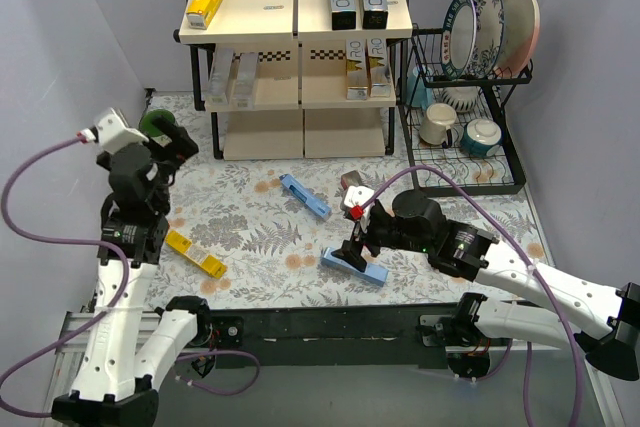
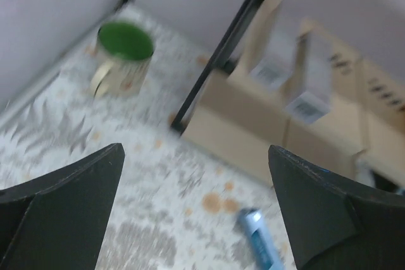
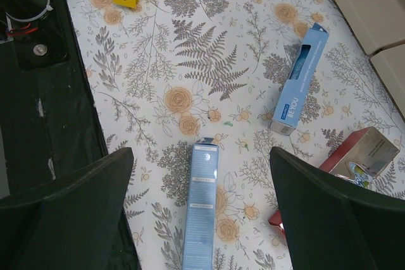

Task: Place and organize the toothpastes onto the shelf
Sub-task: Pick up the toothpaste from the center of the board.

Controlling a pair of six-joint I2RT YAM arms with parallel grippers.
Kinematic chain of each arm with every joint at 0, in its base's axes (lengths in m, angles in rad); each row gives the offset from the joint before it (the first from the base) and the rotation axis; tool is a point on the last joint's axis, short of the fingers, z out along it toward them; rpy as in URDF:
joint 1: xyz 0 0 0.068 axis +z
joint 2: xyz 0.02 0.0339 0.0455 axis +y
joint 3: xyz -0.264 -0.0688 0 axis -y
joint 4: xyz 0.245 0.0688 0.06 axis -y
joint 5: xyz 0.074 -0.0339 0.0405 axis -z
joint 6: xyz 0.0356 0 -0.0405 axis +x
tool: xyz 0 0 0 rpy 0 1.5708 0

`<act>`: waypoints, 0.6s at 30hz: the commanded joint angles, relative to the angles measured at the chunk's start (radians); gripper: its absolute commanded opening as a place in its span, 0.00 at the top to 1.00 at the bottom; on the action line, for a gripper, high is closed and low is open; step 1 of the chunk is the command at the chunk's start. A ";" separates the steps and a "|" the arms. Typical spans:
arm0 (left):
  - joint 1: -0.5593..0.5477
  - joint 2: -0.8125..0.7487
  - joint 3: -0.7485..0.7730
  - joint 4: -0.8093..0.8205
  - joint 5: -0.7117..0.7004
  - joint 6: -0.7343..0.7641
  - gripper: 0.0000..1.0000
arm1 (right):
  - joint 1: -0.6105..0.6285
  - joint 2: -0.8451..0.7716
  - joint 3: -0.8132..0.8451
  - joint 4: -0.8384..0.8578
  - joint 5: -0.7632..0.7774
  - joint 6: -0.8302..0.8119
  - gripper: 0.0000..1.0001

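Red carton (image 3: 370,150) part-hidden (rt fingers (image 3: 329,219))

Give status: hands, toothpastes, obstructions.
Left hand open, empty. Right hand open above blue toothpaste. Four toothpastes loose on table, others on shelf. No obstruction seen.

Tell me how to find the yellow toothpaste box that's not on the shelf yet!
Start at the flowery table in front of the shelf, and look along its near left side, by the left arm. The yellow carton lies flat there, slanted. It's the only yellow one on the table; the blue cartons lie further right.
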 commanded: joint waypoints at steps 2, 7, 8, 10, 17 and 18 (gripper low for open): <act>-0.013 -0.053 -0.176 -0.259 -0.161 -0.280 0.02 | -0.003 -0.009 -0.012 0.028 -0.008 0.014 0.04; -0.013 -0.032 -0.291 -0.448 -0.202 -0.503 0.02 | -0.005 -0.009 -0.024 0.030 0.004 0.017 0.04; -0.013 -0.006 -0.302 -0.471 -0.208 -0.570 0.02 | -0.005 -0.009 -0.027 0.031 0.006 0.017 0.04; -0.013 0.023 -0.334 -0.519 -0.216 -0.622 0.02 | -0.005 -0.009 -0.027 0.031 0.007 0.017 0.04; -0.013 0.153 -0.428 -0.537 -0.256 -0.782 0.02 | -0.005 -0.012 -0.035 0.027 0.018 0.019 0.04; -0.013 0.170 -0.442 -0.530 -0.263 -0.788 0.02 | -0.005 -0.012 -0.036 0.027 0.024 0.019 0.04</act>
